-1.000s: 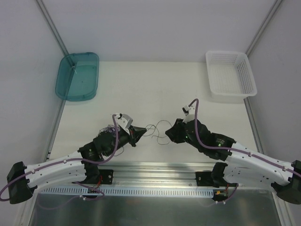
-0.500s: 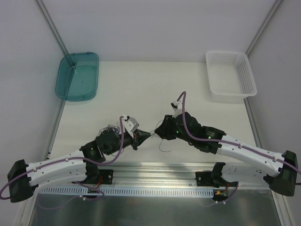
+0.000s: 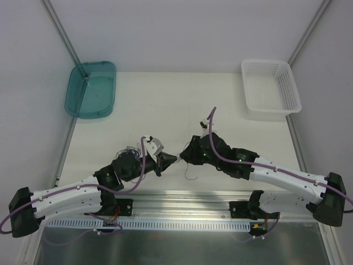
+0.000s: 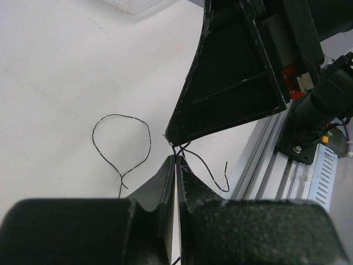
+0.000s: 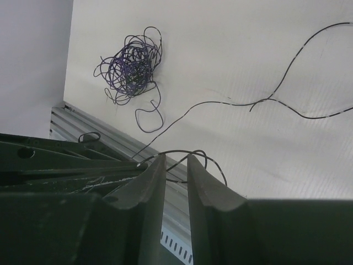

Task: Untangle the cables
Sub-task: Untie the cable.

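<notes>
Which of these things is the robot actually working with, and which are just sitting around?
In the job:
cables, a tangled bundle with loose strands
left gripper, pinching one strand
right gripper, jaws apart beside a strand

Lying about:
teal tub
white basket

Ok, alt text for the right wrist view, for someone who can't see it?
The right end effector fills the foreground, fingers slightly apart, a thin wire strand crossing their tips. Beyond, a tangled ball of dark purple wires lies on the white table, with another loose strand to the right.
</notes>
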